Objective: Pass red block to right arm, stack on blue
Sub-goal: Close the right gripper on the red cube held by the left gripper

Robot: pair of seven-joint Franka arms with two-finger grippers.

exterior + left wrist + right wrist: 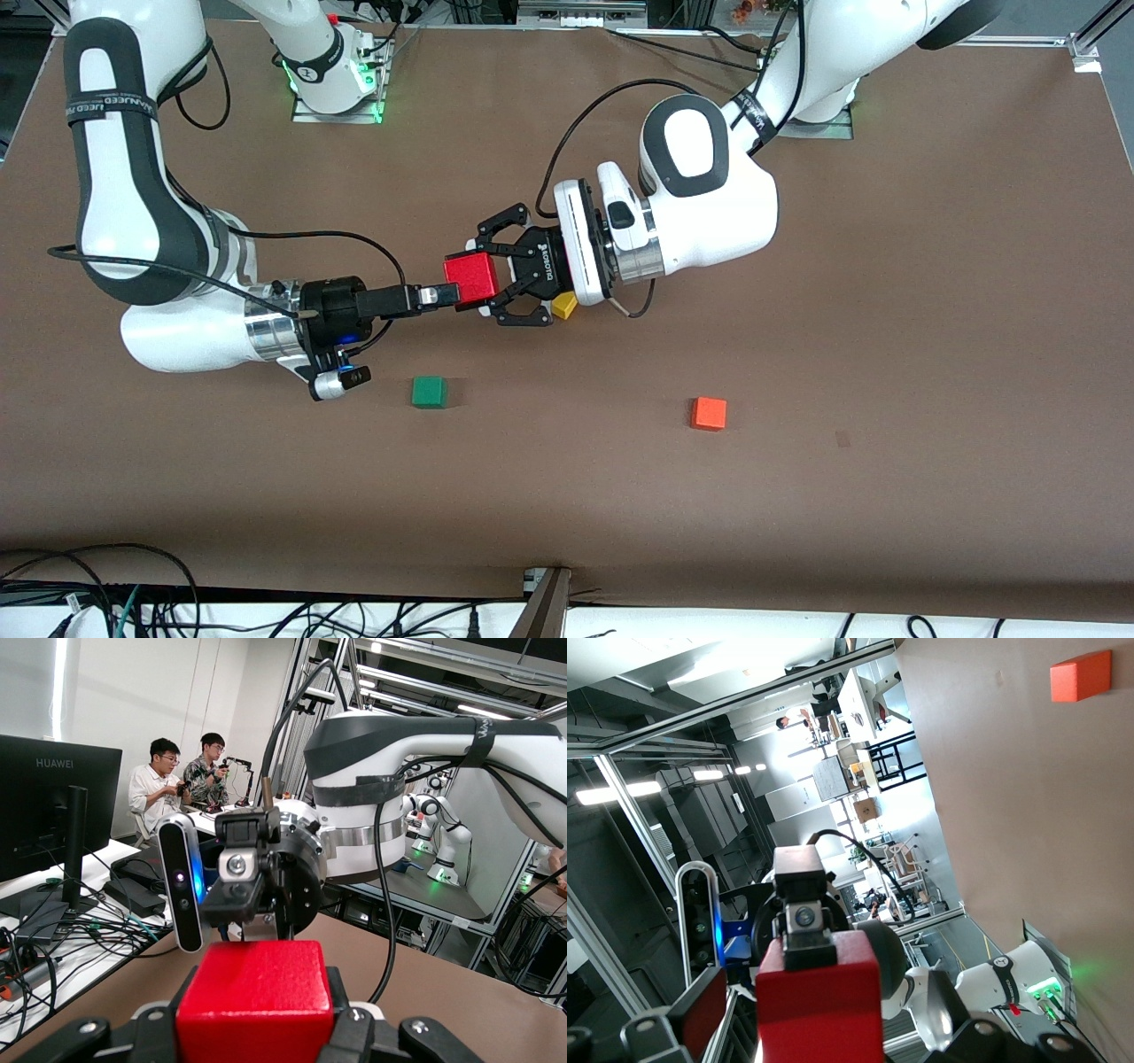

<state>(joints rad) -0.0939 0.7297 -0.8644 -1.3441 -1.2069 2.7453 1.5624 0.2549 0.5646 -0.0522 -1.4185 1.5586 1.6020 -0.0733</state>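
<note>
Handover is seen mid-air over the worktop (pixel 797 496) centre: the red block (pixel 472 276) is clamped in the left gripper (pixel 496 276), while the right gripper (pixel 449 295) reaches around the block at its 3 o'clock, its grip still open. A yellow block (pixel 564 307) lies beneath; green block (pixel 429 392) and orange block (pixel 709 413) lie nearer the camera.

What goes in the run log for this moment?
phase: handover | red block: held midair by left hand | right hand: open around block | blue cube: unseen
</note>
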